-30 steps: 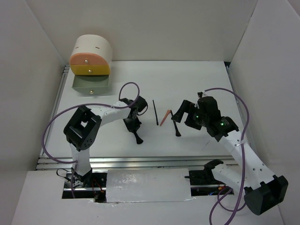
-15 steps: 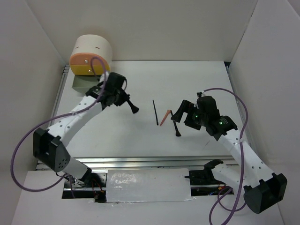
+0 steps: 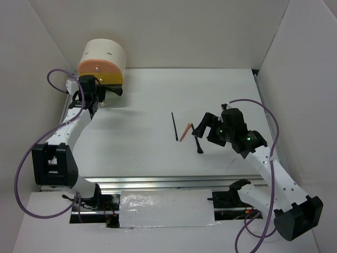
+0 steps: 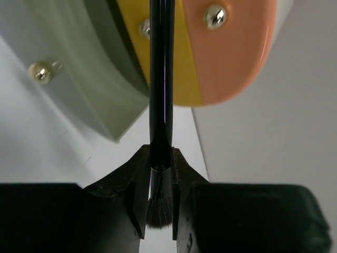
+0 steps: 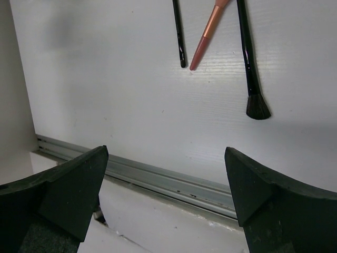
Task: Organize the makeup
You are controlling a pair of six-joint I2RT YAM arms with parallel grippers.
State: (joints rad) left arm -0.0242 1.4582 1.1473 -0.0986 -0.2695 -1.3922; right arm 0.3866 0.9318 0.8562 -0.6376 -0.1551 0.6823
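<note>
1 black brush (image 4: 160,79) pinched in the left gripper (image 4: 160,176) beside the drawer box (image 4: 234,58); right gripper (image 5: 166,158) gapes wide, empty

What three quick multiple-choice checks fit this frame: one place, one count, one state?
1. Where is the held brush, in the left jaws?
A. by the round drawer box
B. mid-table
C. at the near rail
2. How many makeup items lie loose on the table?
A. one
B. three
C. five
3. How do the right jaws stand?
A. shut on a stick
B. shut, empty
C. open, empty
Key: 1 A, the left wrist view shows its handle across the drawer fronts; 2 B, a thin black stick, a coral stick and a loose brush; 3 C, the right wrist view shows them wide apart, nothing between.
</note>
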